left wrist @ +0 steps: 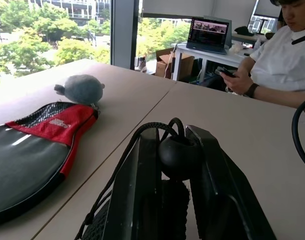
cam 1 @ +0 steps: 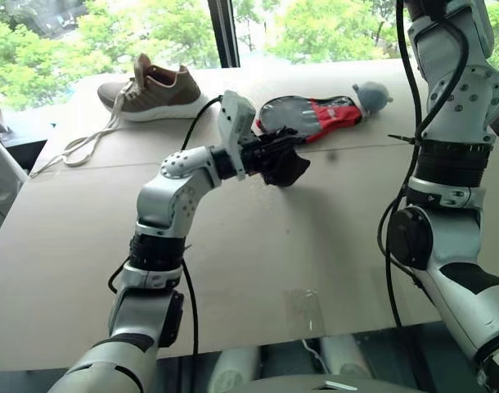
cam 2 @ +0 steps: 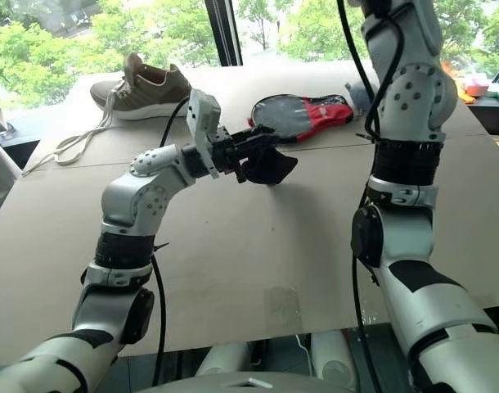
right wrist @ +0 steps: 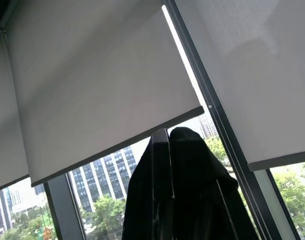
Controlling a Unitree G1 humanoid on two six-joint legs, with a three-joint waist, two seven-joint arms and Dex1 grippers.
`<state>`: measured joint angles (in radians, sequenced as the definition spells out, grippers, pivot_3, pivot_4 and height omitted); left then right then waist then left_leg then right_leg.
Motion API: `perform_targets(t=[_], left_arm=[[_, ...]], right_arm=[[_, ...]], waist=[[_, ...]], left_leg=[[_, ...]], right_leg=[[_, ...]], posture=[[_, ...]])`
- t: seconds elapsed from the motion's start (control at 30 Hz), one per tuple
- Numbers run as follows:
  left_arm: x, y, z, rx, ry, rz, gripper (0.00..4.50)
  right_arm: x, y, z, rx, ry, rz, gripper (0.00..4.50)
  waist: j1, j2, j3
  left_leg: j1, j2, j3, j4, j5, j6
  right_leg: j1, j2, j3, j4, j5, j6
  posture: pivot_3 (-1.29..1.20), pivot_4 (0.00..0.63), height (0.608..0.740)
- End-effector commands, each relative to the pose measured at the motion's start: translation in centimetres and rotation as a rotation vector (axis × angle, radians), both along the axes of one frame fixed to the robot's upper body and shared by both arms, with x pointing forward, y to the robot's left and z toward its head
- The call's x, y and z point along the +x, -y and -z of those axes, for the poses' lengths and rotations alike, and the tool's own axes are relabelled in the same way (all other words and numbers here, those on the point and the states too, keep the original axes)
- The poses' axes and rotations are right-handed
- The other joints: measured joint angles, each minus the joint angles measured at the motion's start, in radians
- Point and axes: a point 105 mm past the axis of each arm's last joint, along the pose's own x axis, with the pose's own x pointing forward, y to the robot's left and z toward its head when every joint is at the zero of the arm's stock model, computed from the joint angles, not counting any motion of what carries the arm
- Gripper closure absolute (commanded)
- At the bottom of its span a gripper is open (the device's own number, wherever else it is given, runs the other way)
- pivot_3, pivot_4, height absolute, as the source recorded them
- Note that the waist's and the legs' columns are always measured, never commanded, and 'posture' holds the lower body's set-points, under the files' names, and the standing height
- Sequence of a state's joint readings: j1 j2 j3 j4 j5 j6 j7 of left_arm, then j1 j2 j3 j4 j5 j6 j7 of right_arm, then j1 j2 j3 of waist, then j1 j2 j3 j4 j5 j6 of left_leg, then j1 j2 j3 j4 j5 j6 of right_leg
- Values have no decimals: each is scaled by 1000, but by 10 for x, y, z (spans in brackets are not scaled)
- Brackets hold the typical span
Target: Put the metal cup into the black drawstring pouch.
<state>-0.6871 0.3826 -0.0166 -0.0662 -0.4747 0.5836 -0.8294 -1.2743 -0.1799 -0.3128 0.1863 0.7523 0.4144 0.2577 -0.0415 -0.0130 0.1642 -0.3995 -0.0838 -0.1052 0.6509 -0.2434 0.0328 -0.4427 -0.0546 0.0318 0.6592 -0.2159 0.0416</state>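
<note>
The black drawstring pouch (cam 1: 285,166) hangs above the middle of the cardboard-coloured table (cam 1: 274,254), with my left gripper (cam 1: 268,154) shut on its mouth. In the left wrist view the two black fingers (left wrist: 142,170) press on the pouch's round toggle (left wrist: 177,156), and the cord loops over them. My right gripper (right wrist: 171,133) is raised high and points up at a window blind, shut with nothing between its fingers. The metal cup is out of view.
A brown shoe (cam 1: 155,88) with loose laces lies at the table's far left. A black-and-red paddle cover (cam 1: 311,115) and a grey plush toy (cam 1: 372,95) lie at the far middle. A seated person (left wrist: 280,65) and a laptop (left wrist: 209,34) are beyond the table.
</note>
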Motion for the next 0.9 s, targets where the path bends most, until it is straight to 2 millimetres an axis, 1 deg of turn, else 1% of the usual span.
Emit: perform_targets(t=[0.03, 0.1, 0.13, 0.23, 0.27, 0.3, 0.37, 0.4, 0.47, 0.53, 0.6, 0.67, 0.73, 0.8, 0.87, 0.9], left_arm=[[-14, -6, -9, 11, 47, 20, 4257], [-21, -14, -7, 23, 38, 29, 4257], [-23, -17, -6, 31, 34, 26, 3230], [-32, -33, 0, 65, 19, 4, 2017], [-31, -42, 2, 82, 14, -32, 1455], [-30, -49, 4, 96, 13, -70, 1087], [-25, -66, 9, 124, 0, -154, 203], [-25, -76, 12, 142, -7, -185, 38], [-25, -94, 18, 172, -26, -241, 38], [-28, -119, 30, 220, -57, -311, 38], [-37, -135, 41, 247, -100, -338, 38], [-45, -144, 51, 257, -139, -350, 38], [-50, -153, 66, 279, -175, -384, 38], [-59, -159, 85, 318, -221, -406, 38], [-70, -157, 99, 341, -251, -402, 38], [-75, -155, 104, 351, -261, -397, 38]], right_arm=[[-11, 4, -5, -15, 47, 10, 4500], [-9, 6, 2, -24, 30, 20, 4500], [-8, 6, 4, -28, 25, 24, 4500], [-6, 8, 14, -44, 1, 33, 4500], [-5, 9, 18, -50, -9, 36, 4500], [-4, 9, 21, -55, -18, 38, 4500], [-2, 11, 28, -72, -36, 46, 4500], [-2, 12, 33, -83, -46, 49, 4500], [0, 14, 44, -103, -73, 55, 4500], [2, 16, 67, -189, -111, 67, 4500], [3, 17, 92, -292, -145, 89, 4500], [2, 19, 114, -359, -178, 79, 4500], [-1, 22, 140, -434, -226, 62, 4500], [-8, 25, 177, -588, -255, 55, 4500], [-22, 30, 213, -736, -276, 22, 4500], [-28, 33, 226, -787, -292, 3, 4500]], waist=[[1, 0, 0], [1, 0, 0], [0, 0, 0], [-2, 0, 0], [-1, 0, 0], [-1, 0, 0], [0, 0, 0], [0, 0, 0], [1, 0, 0], [1, 0, 0], [1, 0, 0], [2, 0, 0], [5, 0, 0], [7, 0, 0], [11, 0, 0], [12, 0, 0]], left_leg=[[0, 0, 0, 0, 0, 0], [0, 0, 0, 0, 0, 0], [0, 0, 0, 0, 0, 0], [0, 0, 0, 0, 0, 0], [0, 0, 1, -1, 0, 0], [0, 0, 1, -1, 0, 0], [0, 1, 1, -1, 0, 0], [0, 1, 1, -1, 0, 0], [0, 0, 1, -1, 0, 0], [0, 0, 1, -1, 0, 0], [0, 0, 1, -2, 0, 0], [0, 1, 1, -2, 0, 0], [0, 1, 1, -2, 0, 0], [0, 1, 1, -2, 0, 0], [1, 1, 1, -2, -2, 3], [0, 1, 1, -2, -2, 3]], right_leg=[[0, 0, 0, 0, 0, 0], [0, 0, 0, 0, 0, 0], [0, 0, 0, 0, 0, 0], [0, 0, 0, 0, 0, 0], [0, 0, 1, 0, 0, 0], [0, 0, 1, 0, 0, 0], [-1, 0, 1, 0, 0, 0], [0, 0, 1, 0, 0, 0], [0, 0, 1, 0, 0, 0], [0, 0, 1, 0, 0, 0], [0, 0, 1, -1, 0, 0], [0, 0, 1, -2, 0, 0], [0, 0, 1, -3, 0, 0], [0, -1, 3, -3, 0, 0], [1, -1, 4, -3, 0, 0], [1, -1, 4, -4, 0, 0]], posture=[[0, 150, 740], [0, 150, 740], [0, 150, 740], [0, 150, 740], [0, 150, 740], [0, 150, 740], [0, 150, 740], [0, 150, 740], [0, 150, 740], [0, 150, 740], [0, 150, 740], [0, 150, 740], [0, 150, 740], [0, 150, 740], [0, 150, 740], [0, 150, 740]])
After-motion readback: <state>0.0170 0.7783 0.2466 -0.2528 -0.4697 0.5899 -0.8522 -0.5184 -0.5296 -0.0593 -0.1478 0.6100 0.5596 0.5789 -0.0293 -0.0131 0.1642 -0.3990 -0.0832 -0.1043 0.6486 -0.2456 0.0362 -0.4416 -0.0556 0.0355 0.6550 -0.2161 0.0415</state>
